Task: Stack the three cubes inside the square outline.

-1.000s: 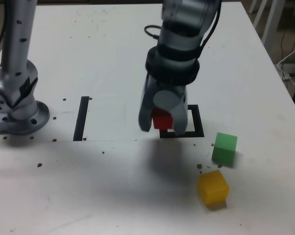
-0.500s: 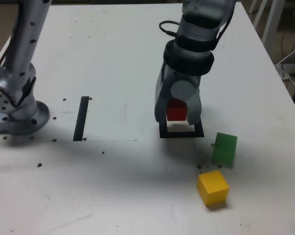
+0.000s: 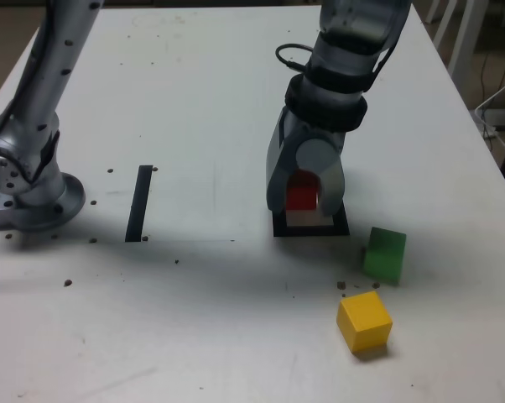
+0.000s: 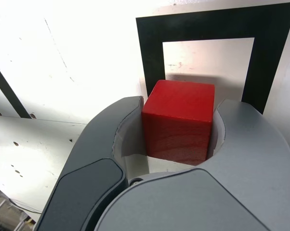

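My gripper (image 3: 304, 201) is shut on the red cube (image 3: 301, 196), holding it just above the square outline (image 3: 311, 228). In the wrist view the red cube (image 4: 179, 121) sits clamped between both grey fingers (image 4: 111, 144), with the black square outline (image 4: 205, 29) and its white centre right beyond it. The green cube (image 3: 385, 254) rests on the table to the exterior view's right of the outline. Nearer the table's front edge lies the yellow cube (image 3: 364, 321), below the green one.
The arm's base (image 3: 30, 197) stands at the exterior view's left. A straight black strip (image 3: 140, 202) is marked on the white table (image 3: 194, 319) between base and outline. Small dark specks dot the surface. The table's right edge runs past the green cube.
The gripper has carried the red cube to the exterior view's right and down, from beside the outline to directly over it. The green and yellow cubes have not moved.
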Available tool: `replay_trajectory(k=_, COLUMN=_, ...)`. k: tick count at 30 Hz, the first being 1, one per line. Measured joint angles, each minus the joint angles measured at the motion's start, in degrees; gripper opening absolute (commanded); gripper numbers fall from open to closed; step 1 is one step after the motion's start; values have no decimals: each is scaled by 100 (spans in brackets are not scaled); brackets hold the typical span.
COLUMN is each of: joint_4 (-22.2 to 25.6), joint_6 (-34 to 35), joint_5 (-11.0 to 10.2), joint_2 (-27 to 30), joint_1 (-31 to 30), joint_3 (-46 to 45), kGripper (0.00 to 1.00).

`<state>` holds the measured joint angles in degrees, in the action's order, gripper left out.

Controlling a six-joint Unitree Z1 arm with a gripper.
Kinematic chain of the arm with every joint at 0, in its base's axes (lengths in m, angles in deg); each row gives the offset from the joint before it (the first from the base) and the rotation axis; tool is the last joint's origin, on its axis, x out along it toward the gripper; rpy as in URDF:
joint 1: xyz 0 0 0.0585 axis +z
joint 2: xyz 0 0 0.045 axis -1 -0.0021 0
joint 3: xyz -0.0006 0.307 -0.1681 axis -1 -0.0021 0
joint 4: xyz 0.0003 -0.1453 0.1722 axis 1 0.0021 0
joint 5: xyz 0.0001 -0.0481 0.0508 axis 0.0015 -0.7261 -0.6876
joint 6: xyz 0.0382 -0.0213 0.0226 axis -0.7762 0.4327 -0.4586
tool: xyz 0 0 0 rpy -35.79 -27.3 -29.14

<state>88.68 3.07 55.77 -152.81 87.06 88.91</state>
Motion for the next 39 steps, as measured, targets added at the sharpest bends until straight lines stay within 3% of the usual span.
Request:
replay_trajectory(k=16, joint_4=-233, joint_6=-122, joint_5=104, joint_2=-161, joint_1=22, joint_3=-44, kGripper=31)
replay_trajectory(k=18, joint_4=-256, joint_6=-149, joint_5=105, joint_2=-176, joint_1=39, joint_3=-67, kGripper=38)
replay_trajectory(k=24, joint_4=-337, joint_6=-268, joint_5=135, joint_2=-210, joint_1=94, joint_3=-116, kGripper=79)
replay_trajectory(k=34, joint_4=-426, joint_6=-315, joint_5=135, joint_2=-253, joint_1=114, joint_3=-223, kGripper=94)
replay_trajectory(k=39, joint_4=-439, joint_6=-162, joint_5=-98, joint_2=42, joint_1=115, joint_3=-397, kGripper=99)
